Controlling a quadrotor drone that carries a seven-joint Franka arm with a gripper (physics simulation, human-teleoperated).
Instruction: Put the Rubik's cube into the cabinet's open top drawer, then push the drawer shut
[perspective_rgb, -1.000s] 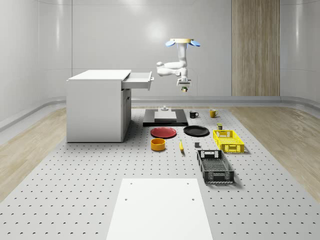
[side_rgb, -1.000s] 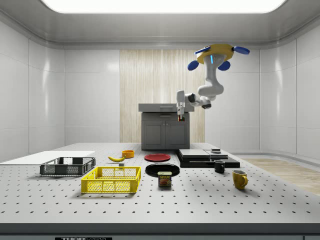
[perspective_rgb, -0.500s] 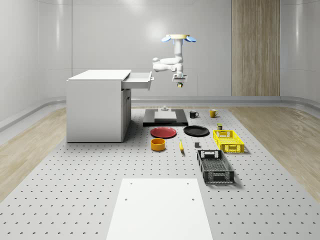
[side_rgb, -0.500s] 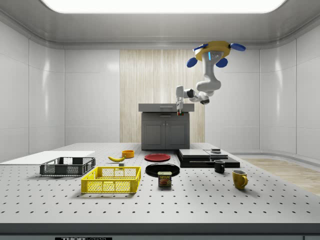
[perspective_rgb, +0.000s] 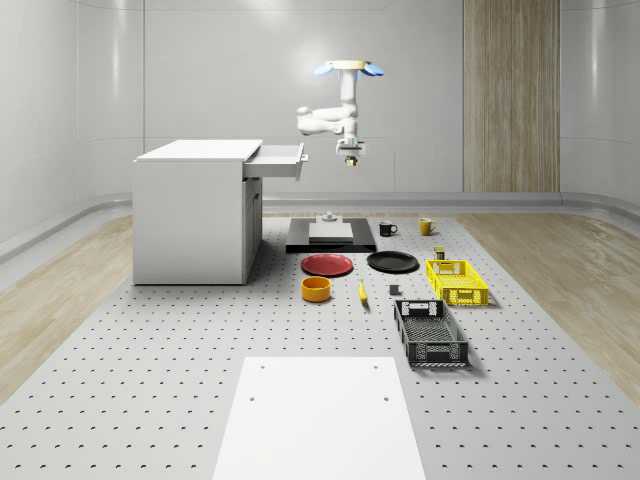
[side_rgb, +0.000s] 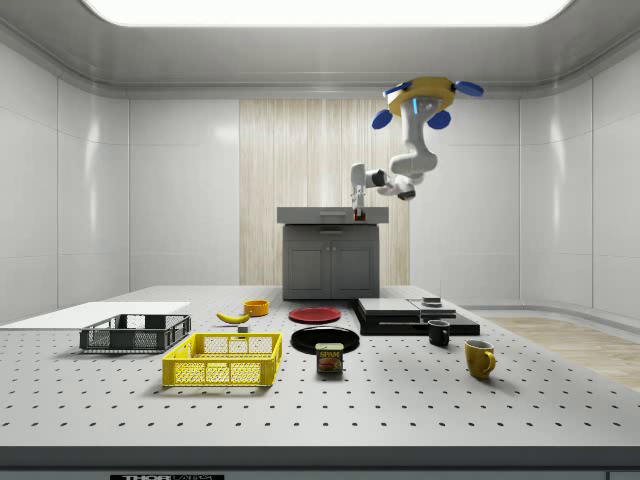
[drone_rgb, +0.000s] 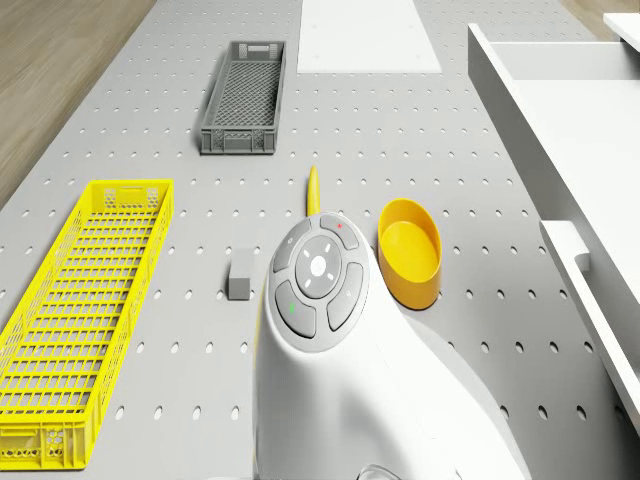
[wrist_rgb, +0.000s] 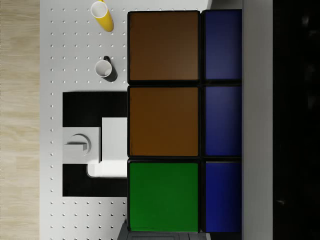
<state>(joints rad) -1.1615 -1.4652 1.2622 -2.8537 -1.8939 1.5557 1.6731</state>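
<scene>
The Rubik's cube (perspective_rgb: 349, 161) hangs in the air with my gripper (perspective_rgb: 349, 156) shut on it. Up close in the wrist view the cube (wrist_rgb: 164, 122) shows brown, green and blue squares. The drone (perspective_rgb: 348, 68) hovers high to the right of the white cabinet (perspective_rgb: 190, 215) in the whole-scene view. Its arm bends down, and the gripper sits a short way right of the open top drawer (perspective_rgb: 277, 158), about level with the drawer's front. In the side view the gripper (side_rgb: 358, 206) and the cube (side_rgb: 358, 213) hang in front of the cabinet's top (side_rgb: 330, 214).
Under the gripper lies a black slab (wrist_rgb: 80, 107) with white blocks, and beside it a black mug (wrist_rgb: 106, 69) and a yellow mug (wrist_rgb: 102, 15). On the table stand an orange bowl (drone_rgb: 410, 250), a banana (drone_rgb: 312, 190), a grey crate (drone_rgb: 245, 95), a yellow crate (drone_rgb: 80, 300), and red and black plates.
The drone, arm and held cube have moved toward the whole-scene view's left, nearer the open drawer, and risen somewhat. The gripper stays shut on the cube.
</scene>
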